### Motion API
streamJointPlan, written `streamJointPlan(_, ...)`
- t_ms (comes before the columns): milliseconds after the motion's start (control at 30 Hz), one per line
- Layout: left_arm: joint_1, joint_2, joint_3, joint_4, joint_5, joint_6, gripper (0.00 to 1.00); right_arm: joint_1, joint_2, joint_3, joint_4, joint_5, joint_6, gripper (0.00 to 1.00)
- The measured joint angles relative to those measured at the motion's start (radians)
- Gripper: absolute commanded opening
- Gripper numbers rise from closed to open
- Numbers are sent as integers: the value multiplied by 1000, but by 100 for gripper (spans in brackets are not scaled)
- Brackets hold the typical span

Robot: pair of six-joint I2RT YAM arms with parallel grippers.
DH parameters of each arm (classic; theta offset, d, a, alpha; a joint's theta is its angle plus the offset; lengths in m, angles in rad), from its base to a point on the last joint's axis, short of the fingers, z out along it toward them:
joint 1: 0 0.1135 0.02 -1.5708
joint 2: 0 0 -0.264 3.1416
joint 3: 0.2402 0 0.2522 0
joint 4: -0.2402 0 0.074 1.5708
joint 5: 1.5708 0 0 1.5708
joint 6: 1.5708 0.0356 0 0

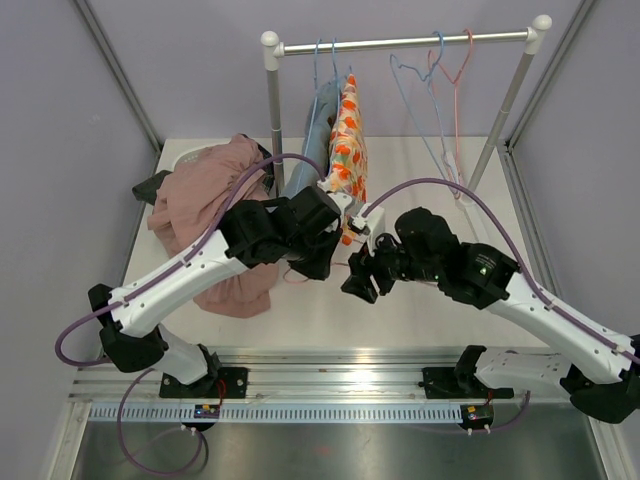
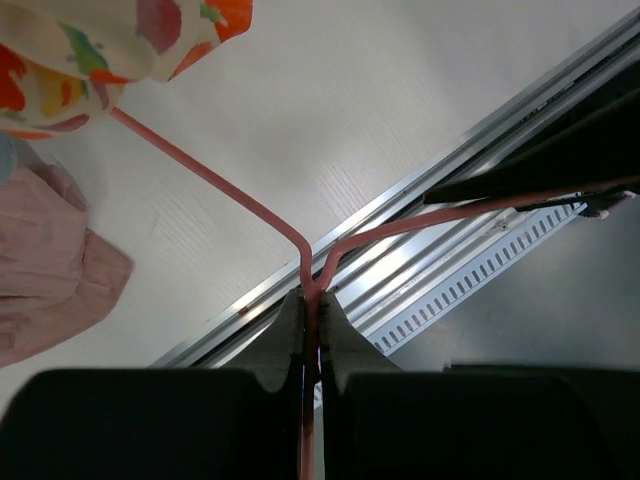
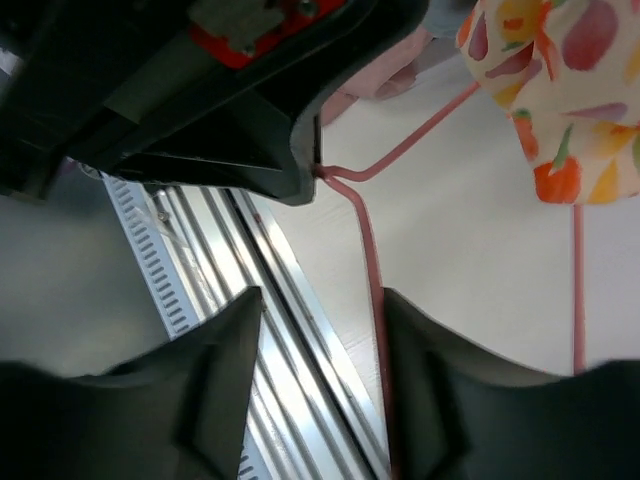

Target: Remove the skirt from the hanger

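The left arm (image 1: 165,285) and right arm (image 1: 565,318) had white shells on their long links and black housings at joints and bases. A purple cable (image 1: 440,182) ran along each; the black left gripper (image 2: 312,305) bore a red plate (image 3: 255,38).

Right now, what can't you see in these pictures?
- Left wrist view: hook of the hanger, cut off by the bottom frame edge.
- Both wrist views: most of the skirt, cut off by frame edges.
- Top view: where skirt meets hanger, hidden by the left arm.
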Motion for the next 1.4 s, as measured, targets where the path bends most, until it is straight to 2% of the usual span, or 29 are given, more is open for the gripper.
streamJointPlan(33, 6, -2, 0, -11, 6, 8, 0, 8, 11, 0, -3, 9, -8, 36)
streamJointPlan(67, 11, -6, -1, -28, 18, 16, 0, 10, 19, 0, -6, 19, -16, 23)
streamJointPlan(100, 14, -11, -1, -45, 29, 23, 0, 11, 29, 0, -9, 35, -18, 13)
streamJointPlan(167, 19, -23, -1, -69, 40, 31, 0, 24, 51, 0, -13, 59, -22, 0)
streamJointPlan(300, 31, -31, -1, -100, 56, 43, 0, 62, 69, 0, -2, 81, -23, 0)
streamJointPlan(333, 32, -32, -1, -102, 59, 44, 7, 68, 69, 0, 1, 87, -23, 0)
streamJointPlan(367, 33, -34, -1, -104, 61, 46, 18, 72, 69, 0, 2, 92, -22, 0)
streamJointPlan(400, 34, -35, -1, -105, 60, 49, 39, 76, 69, 0, 3, 95, -22, 0)
streamJointPlan(433, 35, -36, -2, -98, 58, 50, 83, 82, 68, 0, 3, 93, -13, 0)
streamJointPlan(467, 38, -36, -2, -75, 58, 50, 99, 91, 67, 0, 4, 88, -9, 0)
streamJointPlan(700, 44, -131, -53, -9, 2, 0, 99, 113, -8, -5, -13, 112, 24, 0)
streamJointPlan(767, 43, -199, -81, 4, -18, -23, 99, 115, -81, -19, -22, 160, 53, 0)
streamJointPlan(933, 11, -359, -96, 142, -17, -74, 99, 132, -309, -111, 85, 269, 187, 0)
streamJointPlan(1033, 23, -435, -77, 72, -108, -57, 99, 122, -451, -139, -23, 364, 225, 0)
streamJointPlan(1133, 47, -486, -43, 4, -215, -52, 99, 121, -526, -86, -99, 381, 241, 0)
streamJointPlan(1267, 47, -505, -32, -20, -285, -40, 99, 121, -491, 0, -93, 310, 255, 0)
streamJointPlan(1400, 47, -489, -46, -20, -307, -30, 99, 120, -410, 64, -55, 93, 283, 0)
